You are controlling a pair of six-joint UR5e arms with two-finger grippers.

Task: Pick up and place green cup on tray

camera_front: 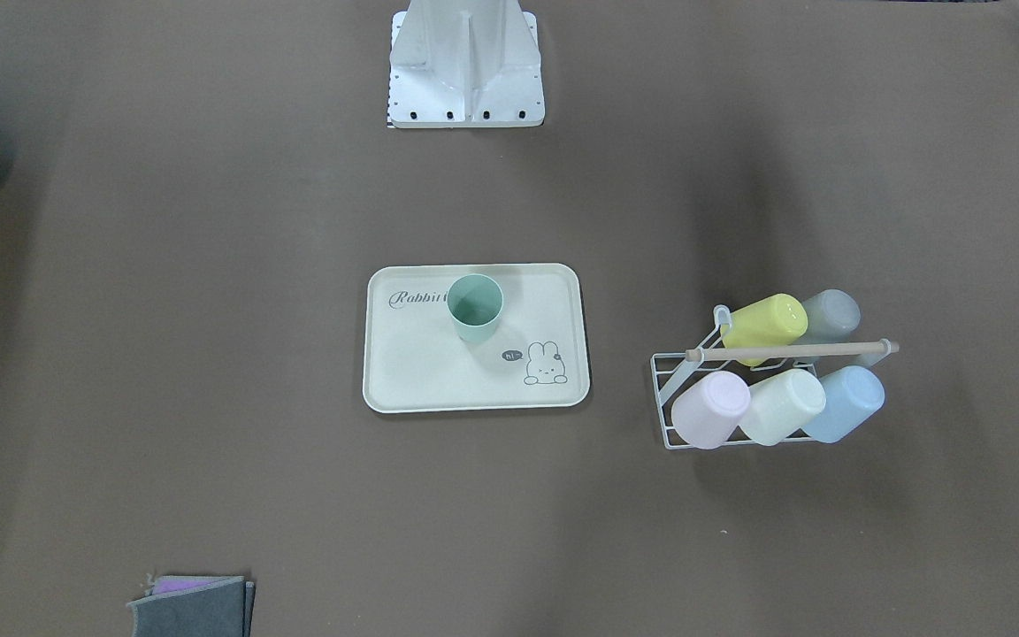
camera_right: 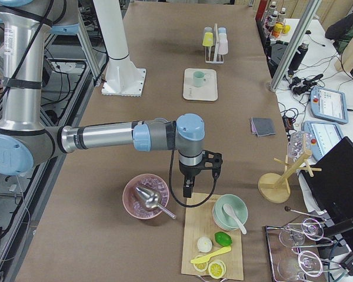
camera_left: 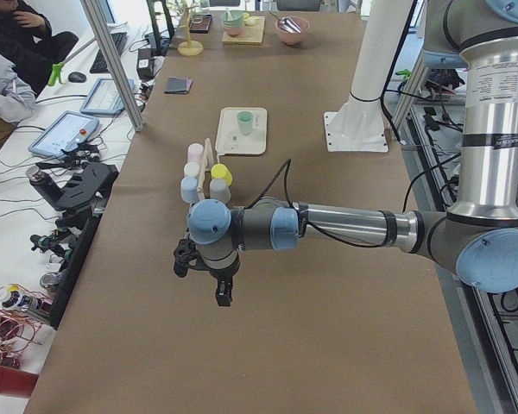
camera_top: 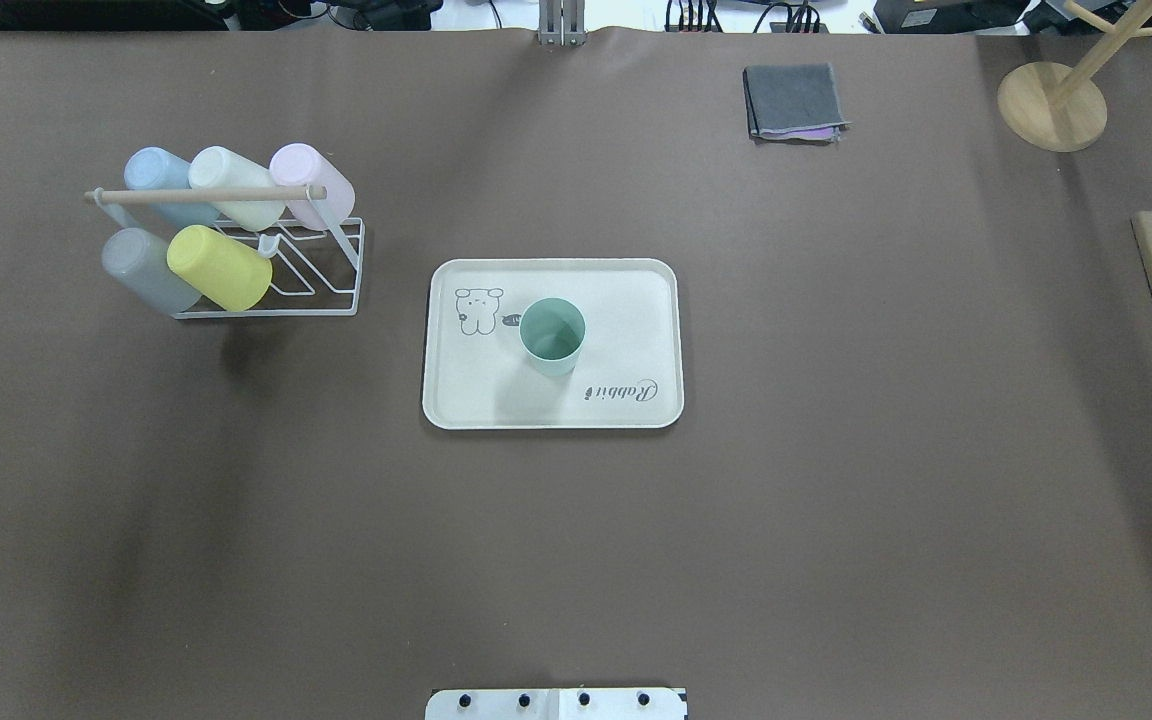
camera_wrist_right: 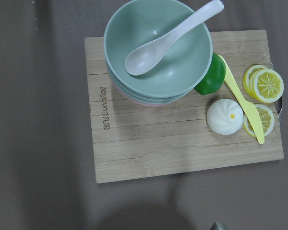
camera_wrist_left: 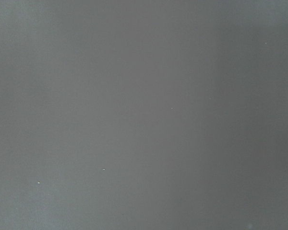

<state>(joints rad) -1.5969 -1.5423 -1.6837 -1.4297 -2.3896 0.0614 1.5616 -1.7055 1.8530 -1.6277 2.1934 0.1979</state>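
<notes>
Mint-green and upright, the cup (camera_top: 552, 335) is sitting mouth-up on the cream tray (camera_top: 636, 300), near its middle. In your overhead view the rabbit drawing (camera_top: 479, 310) is lying at the cup's 9 o'clock and the "Rabbit" script (camera_top: 621, 391) at its 5 o'clock. The tray is resting flat on the brown surface (camera_top: 576, 560). At the tray's 10 o'clock in that view, well apart, a white wire rack (camera_top: 316, 290) is holding five pastel cups (camera_top: 219, 268) turned upside down.

Both arms are hanging well away from the tray. The left claw (camera_left: 222, 293) is showing only in your left-end view, pointing down over bare surface. You cannot tell whether it is released or clenched. The right claw (camera_right: 188, 189) is showing only in your right-end view, hovering at the edge of a wooden board (camera_wrist_right: 182, 153), and its state cannot be told either. The right wrist camera is looking down on that board, where stacked bowls (camera_wrist_right: 158, 52) are carrying a white spoon (camera_wrist_right: 168, 38).
</notes>
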